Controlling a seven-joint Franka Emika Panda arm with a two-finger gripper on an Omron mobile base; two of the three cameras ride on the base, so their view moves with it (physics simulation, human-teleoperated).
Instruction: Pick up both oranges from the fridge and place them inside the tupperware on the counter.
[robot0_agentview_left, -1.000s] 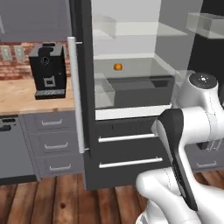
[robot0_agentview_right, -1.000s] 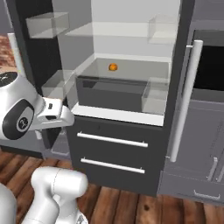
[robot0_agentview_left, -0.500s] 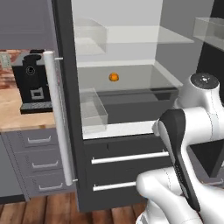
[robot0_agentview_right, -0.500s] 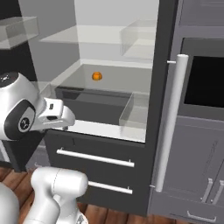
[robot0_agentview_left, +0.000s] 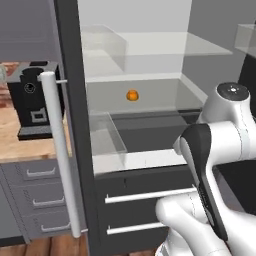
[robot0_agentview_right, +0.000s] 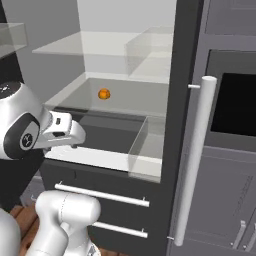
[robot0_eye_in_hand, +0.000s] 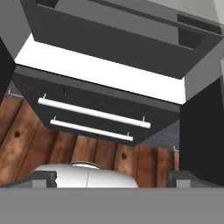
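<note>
One orange (robot0_agentview_left: 132, 95) rests on the glass shelf deep inside the open fridge (robot0_agentview_left: 75, 150), above the dark drawer; a second is not identifiable. Being round, it has no long axis or facing, so any approach angle suits. The gripper (robot0_eye_in_hand: 111, 179) points down at the freezer drawers (robot0_eye_in_hand: 94, 118); fingers appear spread wide, holding nothing. Recommended: raise the hand to shelf height, enter level, centre the fruit before closing.
</note>
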